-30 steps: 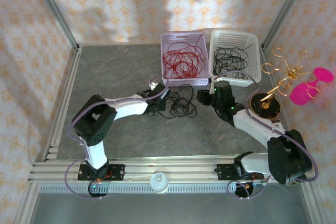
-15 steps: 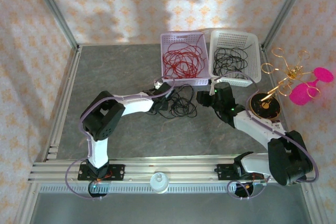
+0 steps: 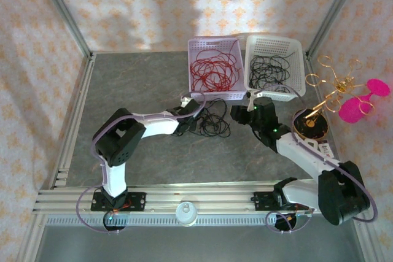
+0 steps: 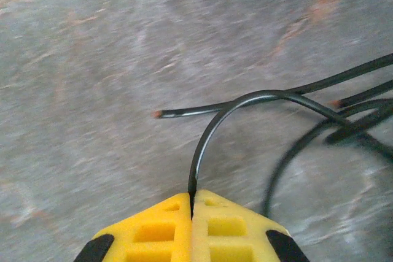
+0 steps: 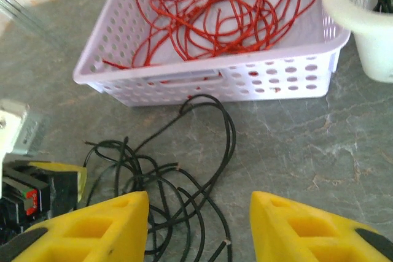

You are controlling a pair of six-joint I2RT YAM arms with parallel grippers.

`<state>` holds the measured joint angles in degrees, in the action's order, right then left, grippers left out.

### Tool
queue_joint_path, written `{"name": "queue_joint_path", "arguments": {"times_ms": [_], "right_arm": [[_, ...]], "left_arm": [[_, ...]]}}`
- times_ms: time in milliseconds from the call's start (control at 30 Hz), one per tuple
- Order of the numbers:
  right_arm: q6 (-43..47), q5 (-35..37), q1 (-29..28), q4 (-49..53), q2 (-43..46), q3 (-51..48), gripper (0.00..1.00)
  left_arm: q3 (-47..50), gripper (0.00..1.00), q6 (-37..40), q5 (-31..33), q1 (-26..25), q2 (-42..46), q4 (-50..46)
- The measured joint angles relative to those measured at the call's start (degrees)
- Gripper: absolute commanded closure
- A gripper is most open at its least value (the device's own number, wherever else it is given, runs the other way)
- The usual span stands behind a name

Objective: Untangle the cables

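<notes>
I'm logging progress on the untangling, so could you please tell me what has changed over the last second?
The left gripper slid slightly further into the loose black cables and shut on one black strand. The right gripper stayed open beside the pile, and the red cables in the lilac basket and the white basket did not move.

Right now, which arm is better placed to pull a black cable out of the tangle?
Left. The left gripper is shut on a black cable; the right gripper hangs open near the tangle, holding nothing.
</notes>
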<state>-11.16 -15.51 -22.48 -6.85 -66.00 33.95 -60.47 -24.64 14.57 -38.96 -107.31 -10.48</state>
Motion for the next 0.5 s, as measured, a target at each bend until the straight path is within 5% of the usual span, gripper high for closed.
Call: {"name": "queue_joint_path", "arguments": {"times_ms": [500], "right_arm": [[-3.4, -4.1, -0.2, 0.7, 10.9, 0.1, 0.6]], "left_arm": [[10.3, 1.0, 3.3, 7.4, -4.6, 31.9, -2.9]]}}
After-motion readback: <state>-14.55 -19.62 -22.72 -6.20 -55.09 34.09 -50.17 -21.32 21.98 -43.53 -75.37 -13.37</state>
